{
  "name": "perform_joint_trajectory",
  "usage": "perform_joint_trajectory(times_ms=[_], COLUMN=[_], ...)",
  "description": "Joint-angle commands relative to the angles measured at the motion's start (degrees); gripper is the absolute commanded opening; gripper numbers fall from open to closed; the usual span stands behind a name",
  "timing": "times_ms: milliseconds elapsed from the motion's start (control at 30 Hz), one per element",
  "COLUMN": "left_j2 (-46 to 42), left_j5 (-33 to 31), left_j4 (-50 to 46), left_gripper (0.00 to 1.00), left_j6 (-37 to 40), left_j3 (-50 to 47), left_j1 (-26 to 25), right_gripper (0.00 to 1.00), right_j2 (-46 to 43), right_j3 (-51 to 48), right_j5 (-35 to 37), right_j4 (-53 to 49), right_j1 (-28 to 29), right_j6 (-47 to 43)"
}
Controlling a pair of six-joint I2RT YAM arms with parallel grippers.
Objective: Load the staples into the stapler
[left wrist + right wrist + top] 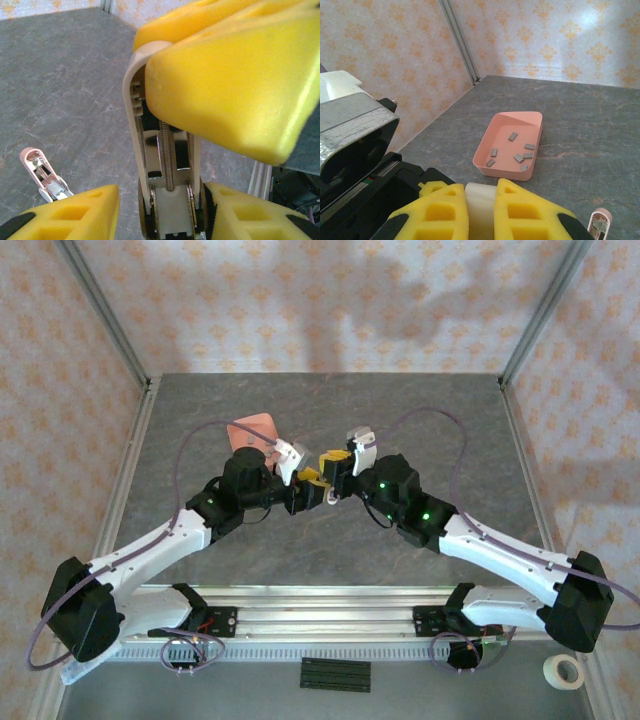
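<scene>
Currently, the stapler (170, 205) is held open between both arms. The jaws of the left gripper (160, 215) are closing around its base; those of the right gripper (480, 202) pinch its pale cover. The staples (517, 150) lie loose in the salmon-pink tray (501, 172) on the desk (580, 125).

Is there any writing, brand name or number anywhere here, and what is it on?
No text can be read anywhere.
On the stapler, tray and staples: no print visible.
On the wallpaper: ornaments only, no words.
On the black strip at the near edge: too small to tell.
</scene>
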Motion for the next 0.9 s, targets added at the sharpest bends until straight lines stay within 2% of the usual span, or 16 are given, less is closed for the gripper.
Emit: perform_joint_trajectory(times_ms=[0,333,500,733,867], left_j2=[0.81,1.08,1.31,2.77,3.87], left_j5=[0.78,0.65,-0.62,-5.22,-10.67], left_j4=[2.67,0.92,0.57,0.96,2.42], left_gripper=[0.44,0.3,0.21,0.13,0.12], left_j6=[1.29,2.47,2.59,0.54,-3.07], left_j3=[2.34,2.89,3.0,3.51,3.44], left_j1=[-0.43,-0.48,-0.53,-0.98,-1.53], right_gripper=[0.13,0.13,0.17,0.3,0.45], right_j2=[-0.5,-0.59,-1.02,-2.75,-4.55], right_j3=[-0.11,-0.37,-1.03,-2.11,-2.92], right_j5=[-0.68,-0.34,0.43,3.01,6.06], right_j4=[2.86,3.06,3.56,2.8,1.88], right_j1=[-0.21,-0.21,-0.21,-0.29,-0.76], right_j6=[0.81,0.8,0.67,0.03,0.59])
